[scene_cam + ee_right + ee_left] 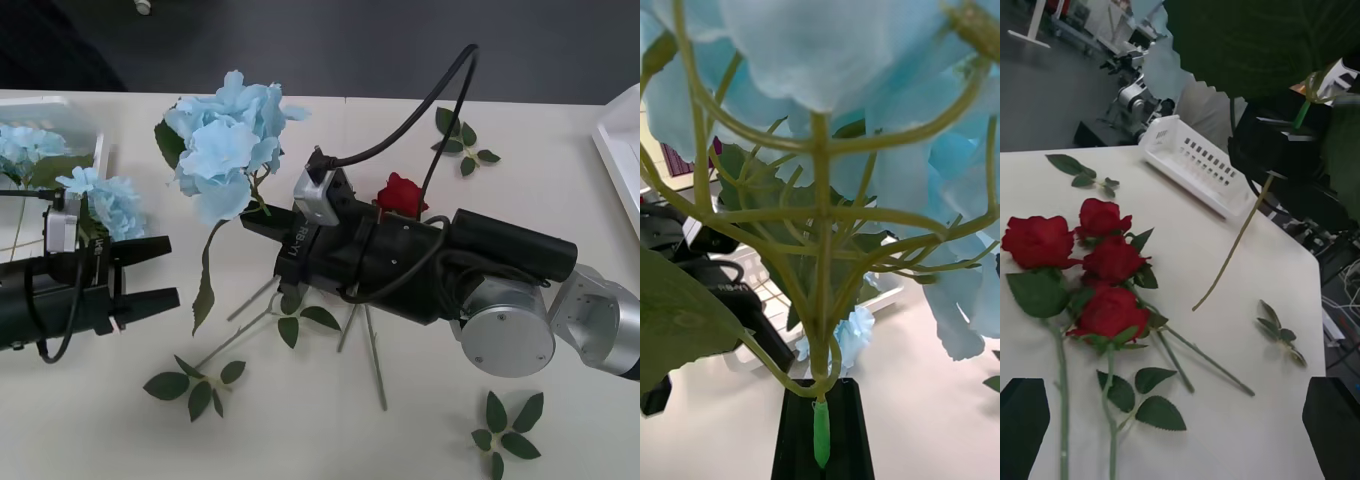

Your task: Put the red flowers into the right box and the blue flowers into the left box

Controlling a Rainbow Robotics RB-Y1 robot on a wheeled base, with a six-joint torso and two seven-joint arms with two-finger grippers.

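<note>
My right gripper (262, 214) is shut on the stem of a blue flower (226, 137), which it holds above the table's middle; the stem (821, 430) sits pinched between the black fingers. More blue flowers (102, 202) lie in the left box (72, 118) at the far left. Under my right arm peeks one of the red flowers (400, 194); several of them lie together on the table (1099, 264). My left gripper (152, 272) hovers open and holds nothing beside the left box. At the right edge sits the right box (622, 150), also seen as the slotted tray (1196, 162).
Loose green leaf sprigs lie at the back right (462, 140), front left (196, 386) and front right (506, 430). Bare stems (372, 356) cross under my right arm. Dark floor lies beyond the table's far edge.
</note>
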